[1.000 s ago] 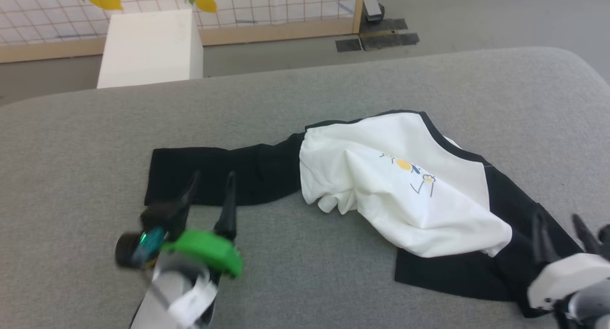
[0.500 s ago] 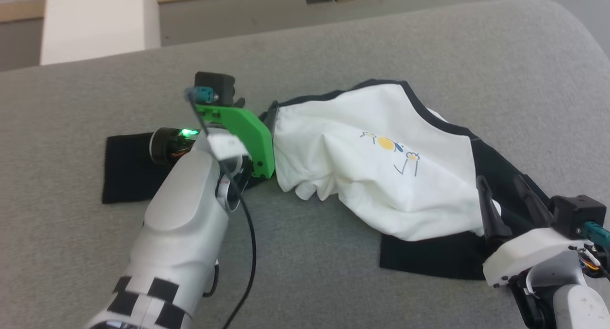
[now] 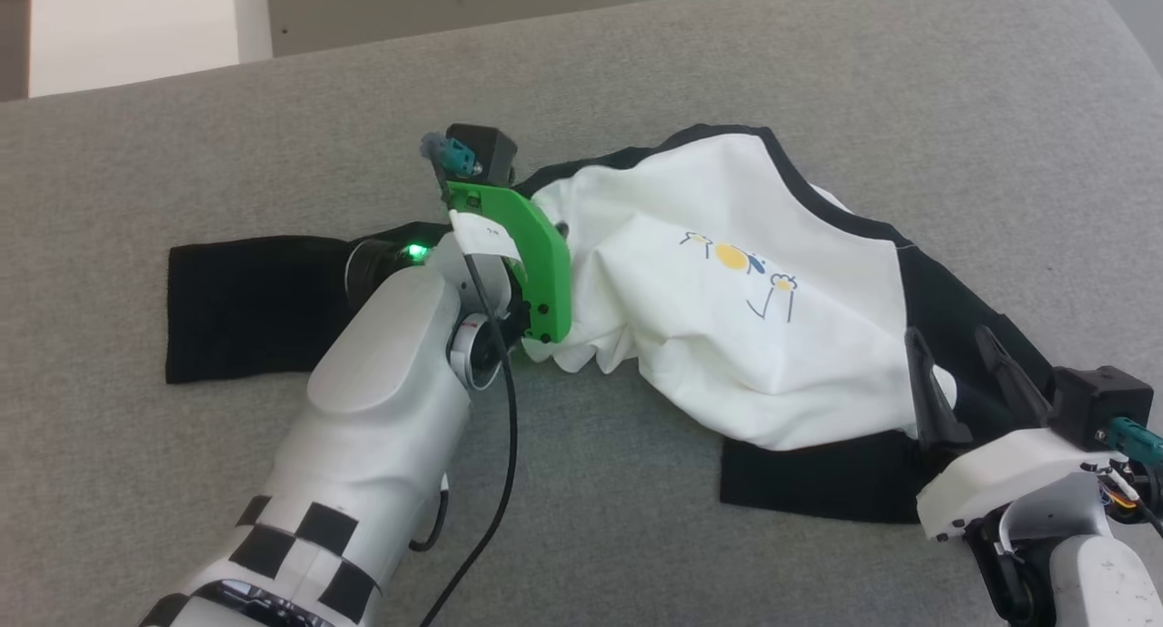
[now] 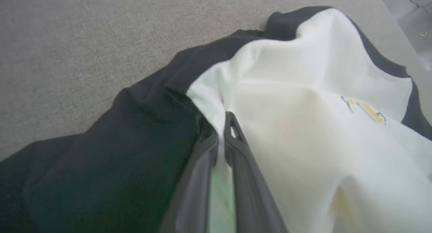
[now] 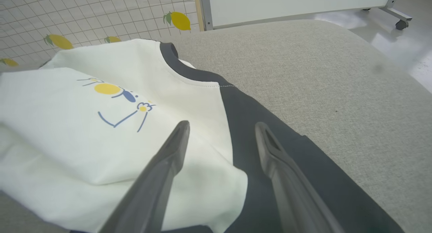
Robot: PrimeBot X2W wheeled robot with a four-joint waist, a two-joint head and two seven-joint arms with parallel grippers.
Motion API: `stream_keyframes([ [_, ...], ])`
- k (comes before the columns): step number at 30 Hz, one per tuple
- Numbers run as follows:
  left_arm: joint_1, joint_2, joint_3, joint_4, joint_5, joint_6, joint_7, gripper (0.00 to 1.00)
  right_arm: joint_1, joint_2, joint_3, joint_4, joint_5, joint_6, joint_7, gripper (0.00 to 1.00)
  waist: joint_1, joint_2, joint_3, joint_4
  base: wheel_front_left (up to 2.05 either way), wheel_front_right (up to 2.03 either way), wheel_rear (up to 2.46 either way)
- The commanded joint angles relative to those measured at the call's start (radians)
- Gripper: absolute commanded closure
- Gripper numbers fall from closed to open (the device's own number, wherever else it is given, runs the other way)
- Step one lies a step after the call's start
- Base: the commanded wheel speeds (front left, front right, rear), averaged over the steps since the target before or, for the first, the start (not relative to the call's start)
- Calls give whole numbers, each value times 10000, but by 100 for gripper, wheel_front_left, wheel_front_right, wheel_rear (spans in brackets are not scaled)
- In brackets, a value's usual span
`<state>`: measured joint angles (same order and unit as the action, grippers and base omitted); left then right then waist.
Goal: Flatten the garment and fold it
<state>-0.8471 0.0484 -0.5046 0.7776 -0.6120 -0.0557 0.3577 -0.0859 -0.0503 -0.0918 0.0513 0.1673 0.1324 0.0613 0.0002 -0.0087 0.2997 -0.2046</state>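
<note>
The garment (image 3: 727, 354) lies crumpled on the grey padded surface (image 3: 818, 64), white body in the middle with a small yellow-and-blue print (image 3: 740, 273). One black sleeve (image 3: 254, 309) stretches flat to the left, the other (image 3: 818, 482) lies under the white hem at lower right. In the left wrist view my left gripper (image 4: 224, 121) is shut on a fold of white cloth at the body's left edge, beside the black shoulder (image 4: 152, 114). Its green bracket (image 3: 541, 263) hides the fingertips in the head view. My right gripper (image 3: 949, 336) (image 5: 222, 126) stands open above the right sleeve and the hem corner, holding nothing.
A white box (image 3: 136, 27) stands on the floor beyond the far left edge of the surface. The right wrist view has a lemon-patterned grid wall (image 5: 67, 17) and a white wheeled board (image 5: 287, 3) behind. Bare grey padding lies around the garment on all sides.
The head camera tilted down. My left arm swung from the left sleeve's near edge to the white body's left edge and shut on a fold. The right gripper crept inward, still open.
</note>
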Motion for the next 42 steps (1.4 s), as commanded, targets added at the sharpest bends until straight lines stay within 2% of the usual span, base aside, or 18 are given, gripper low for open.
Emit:
stream_keyframes([
  [1,-197,18,-99,-212,-172,-107,-352,100,-221,1,-8,18,-19,-17,-60,0,-2,84,-81,207,0,0,0],
  [5,-70,18,-250,-891,-380,-237,-1359,100,-230,1,-94,9,-125,-17,-7,0,-2,84,-315,566,0,0,0],
  [8,451,106,-452,-1672,-340,-324,-1676,100,-165,1,-171,-35,-188,-17,48,0,-2,84,-570,889,0,0,0],
  [12,2132,859,-732,-3574,-298,-143,-1364,100,17,1,-311,-127,-235,-17,154,0,-2,84,-935,1354,0,0,0],
  [14,3284,1455,-866,-4744,-303,184,-873,100,154,1,-359,-177,-264,-17,238,0,-2,84,-1115,1602,0,0,0],
  [18,5670,2691,-886,-6987,-488,1142,171,100,335,1,-382,-316,-321,-17,429,0,-2,84,-1379,2008,0,0,0],
  [21,7226,3274,-749,-8236,-883,1858,782,100,436,1,-398,-418,-354,-17,559,0,-2,84,-1567,2257,0,0,0],
  [23,7943,3500,-736,-8747,-1106,2176,1109,98,516,1,-394,-486,-388,-17,655,0,-2,84,-1667,2396,0,0,0],
  [24,8154,3543,-725,-8929,-1172,2267,1156,58,548,1,-404,-515,-398,-17,697,0,-2,84,-1708,2452,0,0,0],
  [25,8346,3568,-706,-9114,-1221,2346,1145,0,585,1,-397,-554,-417,-17,745,0,-2,84,-1753,2503,0,0,0],
  [30,8389,3473,-490,-9768,-899,2473,313,0,680,1,-325,-682,-454,-17,914,0,-2,84,-1971,2565,0,0,0],
  [35,7570,3308,-47,-10190,-5,2309,-1408,0,750,1,-262,-861,-451,-17,970,0,-2,84,-2048,2432,0,0,0],
  [38,6820,3246,-126,-9720,516,2123,-1825,0,778,1,-254,-963,-452,-17,1003,0,-2,84,-1993,2312,0,0,0],
  [42,5771,3105,-508,-8268,741,1740,-1395,0,700,1,-183,-1065,-420,-17,1038,0,-2,84,-1790,2080,0,0,0],
])
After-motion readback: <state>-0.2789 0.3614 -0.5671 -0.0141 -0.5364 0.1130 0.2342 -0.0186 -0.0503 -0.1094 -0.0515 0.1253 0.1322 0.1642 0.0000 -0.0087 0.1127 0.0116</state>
